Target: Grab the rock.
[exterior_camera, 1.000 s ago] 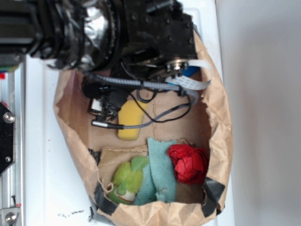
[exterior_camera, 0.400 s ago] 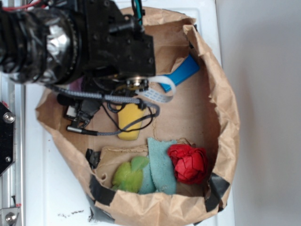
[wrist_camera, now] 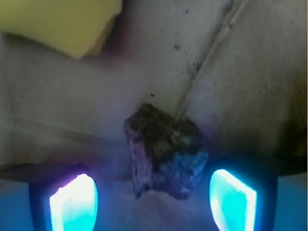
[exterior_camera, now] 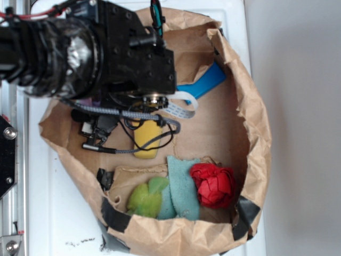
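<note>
Wrist view: the rock (wrist_camera: 165, 156), a dark, lumpy stone, lay on the brown paper floor of the bag, directly between the two glowing fingertips (wrist_camera: 73, 201) of the end effector (wrist_camera: 153, 199). The jaws stood apart, one to each side of the rock, with a gap visible on both sides; neither fingertip touched it. A corner of the yellow sponge (wrist_camera: 57, 21) lay beyond the rock, near but apart from it.

Exterior view: the black arm (exterior_camera: 106, 50) reached down into the rolled-down paper bag (exterior_camera: 250, 138), which sat on the white bench (exterior_camera: 48, 213). The arm hid the rock. The yellow sponge (exterior_camera: 147, 140) showed partly beneath the cables. Along the bag's near edge lay a green stuffed toy, a teal cloth (exterior_camera: 183, 186) and a red cloth ball (exterior_camera: 214, 184); a blue strip (exterior_camera: 205, 82) rested toward the far side.
</note>
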`<action>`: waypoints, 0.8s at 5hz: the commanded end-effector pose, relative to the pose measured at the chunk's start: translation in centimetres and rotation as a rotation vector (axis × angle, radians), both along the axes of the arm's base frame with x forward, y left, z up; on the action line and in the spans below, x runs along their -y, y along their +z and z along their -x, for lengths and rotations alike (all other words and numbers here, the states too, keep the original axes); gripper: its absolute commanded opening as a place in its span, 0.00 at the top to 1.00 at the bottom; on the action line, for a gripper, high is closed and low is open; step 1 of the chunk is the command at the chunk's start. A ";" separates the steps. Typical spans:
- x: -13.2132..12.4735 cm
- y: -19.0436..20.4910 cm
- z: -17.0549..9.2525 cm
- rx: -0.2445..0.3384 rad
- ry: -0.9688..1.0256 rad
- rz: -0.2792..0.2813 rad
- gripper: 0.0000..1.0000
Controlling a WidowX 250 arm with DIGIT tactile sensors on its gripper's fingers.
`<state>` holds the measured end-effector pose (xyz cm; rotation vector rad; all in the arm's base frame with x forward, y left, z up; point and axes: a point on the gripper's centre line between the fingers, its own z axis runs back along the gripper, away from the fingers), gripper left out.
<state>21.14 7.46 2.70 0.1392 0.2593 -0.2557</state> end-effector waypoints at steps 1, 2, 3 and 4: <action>0.9 -1.3 -0.1 0.003 -0.049 -0.047 0.00; 1.4 -2.0 0.5 0.000 -0.076 -0.069 0.00; 1.5 -2.3 0.6 -0.008 -0.082 -0.064 0.18; 1.5 -2.1 0.6 0.005 -0.070 -0.060 1.00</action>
